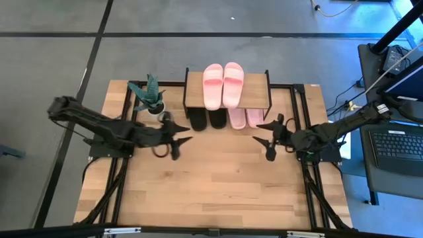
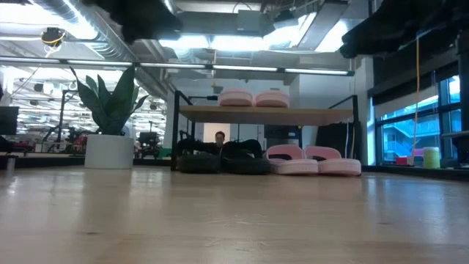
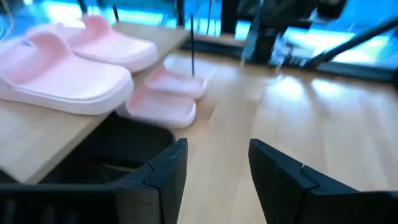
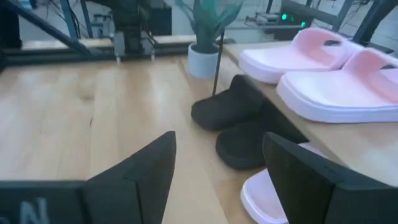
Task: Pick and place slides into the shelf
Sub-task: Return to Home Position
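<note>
Pink slides [image 1: 223, 84] on shelf [image 1: 194, 92] top, black slides [image 1: 207, 119] and second pink pair [image 1: 245, 118] beneath, upper centre of frame.
Left gripper [image 1: 180, 140] and right gripper [image 1: 263, 140] are spread, nothing held; shelf frame or potted plant [image 1: 149, 96] could be clipped if arms are swung wide.

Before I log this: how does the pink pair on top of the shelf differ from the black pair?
Colour: the top pink pair is pale pink, the black pair matte black. Level: the pink pair lies on the top board of the shelf, the black pair under that board. From above, the pink pair shows whole, the black pair only its ends. Both pairs lie side by side.
</note>
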Robot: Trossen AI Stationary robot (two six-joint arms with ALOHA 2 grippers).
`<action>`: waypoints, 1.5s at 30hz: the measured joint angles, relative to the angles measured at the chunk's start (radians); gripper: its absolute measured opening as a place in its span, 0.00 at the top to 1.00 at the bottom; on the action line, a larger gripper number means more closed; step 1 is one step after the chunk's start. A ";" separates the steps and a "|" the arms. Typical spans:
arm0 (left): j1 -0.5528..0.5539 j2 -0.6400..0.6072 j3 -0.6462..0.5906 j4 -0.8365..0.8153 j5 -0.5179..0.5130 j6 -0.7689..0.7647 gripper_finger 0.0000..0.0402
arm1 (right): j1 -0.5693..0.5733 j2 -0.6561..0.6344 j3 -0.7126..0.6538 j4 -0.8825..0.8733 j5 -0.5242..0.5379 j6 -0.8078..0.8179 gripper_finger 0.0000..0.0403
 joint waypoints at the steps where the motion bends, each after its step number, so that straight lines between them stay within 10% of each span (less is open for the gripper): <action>1: -0.010 -0.050 -0.044 0.035 -0.003 0.012 0.59 | 0.000 -0.023 0.000 -0.015 0.000 -0.001 0.40; 22: -0.123 -0.665 -0.426 0.186 -0.084 0.217 0.59 | 0.000 -0.422 -0.005 -0.308 0.061 -0.036 0.40; 45: -0.122 -1.004 -0.644 0.171 -0.076 0.276 0.59 | 0.000 -0.786 -0.409 0.048 0.030 -0.186 0.40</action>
